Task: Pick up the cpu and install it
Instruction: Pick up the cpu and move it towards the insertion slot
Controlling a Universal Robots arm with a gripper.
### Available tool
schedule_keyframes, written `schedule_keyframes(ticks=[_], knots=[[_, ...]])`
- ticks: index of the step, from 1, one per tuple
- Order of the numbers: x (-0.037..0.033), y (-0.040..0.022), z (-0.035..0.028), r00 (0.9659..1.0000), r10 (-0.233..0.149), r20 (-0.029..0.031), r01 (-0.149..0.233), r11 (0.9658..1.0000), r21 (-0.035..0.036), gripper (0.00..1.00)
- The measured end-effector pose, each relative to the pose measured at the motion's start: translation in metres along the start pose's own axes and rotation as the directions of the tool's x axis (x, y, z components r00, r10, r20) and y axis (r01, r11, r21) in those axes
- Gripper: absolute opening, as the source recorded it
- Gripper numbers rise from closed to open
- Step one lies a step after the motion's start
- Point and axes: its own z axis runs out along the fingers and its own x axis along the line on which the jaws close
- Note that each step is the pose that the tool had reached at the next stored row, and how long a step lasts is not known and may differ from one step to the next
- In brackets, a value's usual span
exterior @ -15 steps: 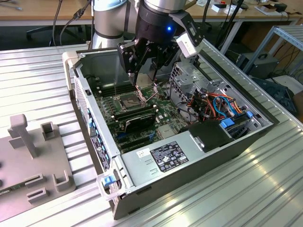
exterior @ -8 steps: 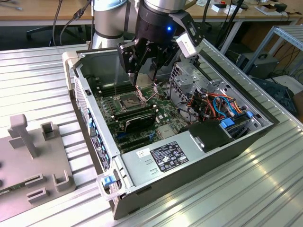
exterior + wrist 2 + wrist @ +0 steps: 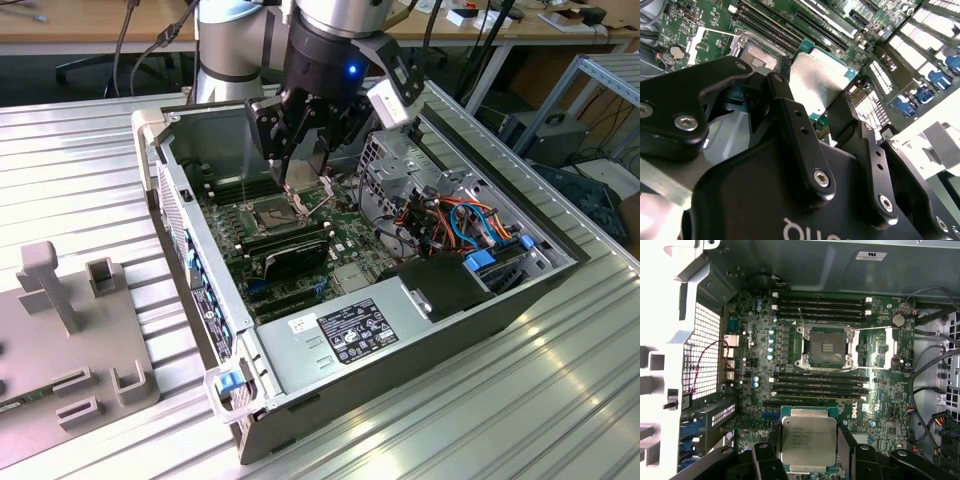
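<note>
Likely a lab: aluminium bench, open computer case, cluttered desks behind.

Counted: singles mostly, pairs twice.
One cpu; one gripper with two fingers; one open socket; one motherboard; one coin cell; one power supply; one computer case; one desk; two banks of memory slots, one bank each side of socket.

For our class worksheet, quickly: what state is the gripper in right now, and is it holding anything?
Gripper: closed on the cpu, which is not yet in the open socket.
</note>
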Motion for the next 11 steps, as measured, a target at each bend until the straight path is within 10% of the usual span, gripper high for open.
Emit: schedule_keyframes(ticks=[11], knots=[[-0.0018, 0.0230, 0.0165, 1.0000, 0.000, 0.0002, 0.000, 1.0000, -0.0001, 0.54]])
